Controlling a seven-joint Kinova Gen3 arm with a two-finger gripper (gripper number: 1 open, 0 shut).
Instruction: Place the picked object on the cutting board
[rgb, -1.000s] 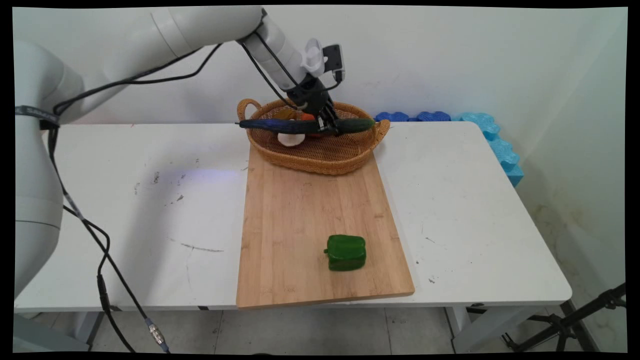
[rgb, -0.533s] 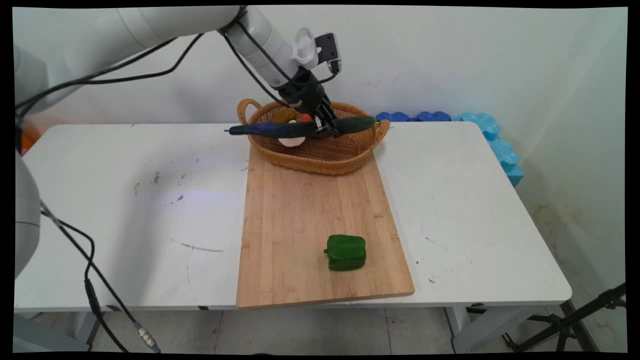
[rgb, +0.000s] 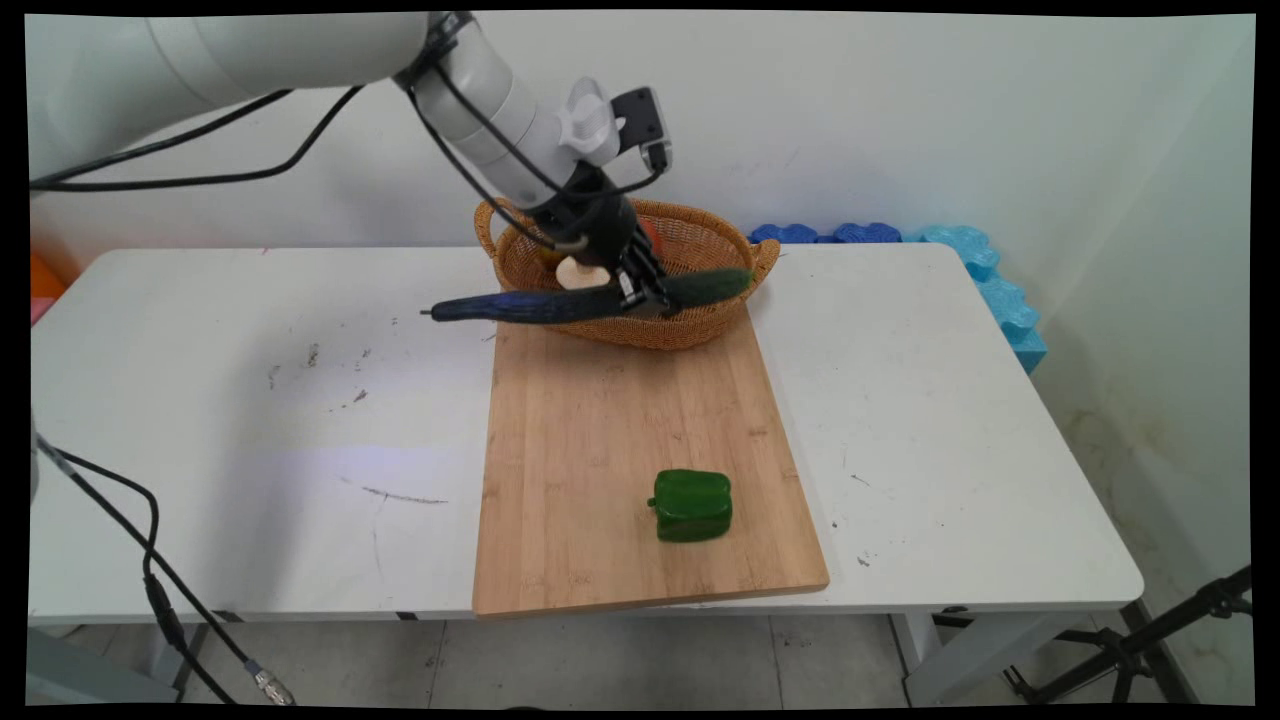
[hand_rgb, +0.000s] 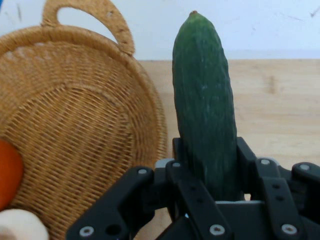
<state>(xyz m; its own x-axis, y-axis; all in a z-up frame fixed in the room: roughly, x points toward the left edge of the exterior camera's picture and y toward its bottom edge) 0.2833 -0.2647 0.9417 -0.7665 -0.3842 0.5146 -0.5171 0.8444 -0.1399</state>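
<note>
Nearest you, the green pepper sits on the wooden cutting board. Farther back, your gripper pinches a cucumber level, in the air over the wicker basket's near rim. No readable writing shows.

A wooden cutting board lies on the white tabletop. A green bell pepper sits near its front edge. A wicker basket rests on its far end, holding an orange item and a white one. Blue foam pieces line the wall.
</note>
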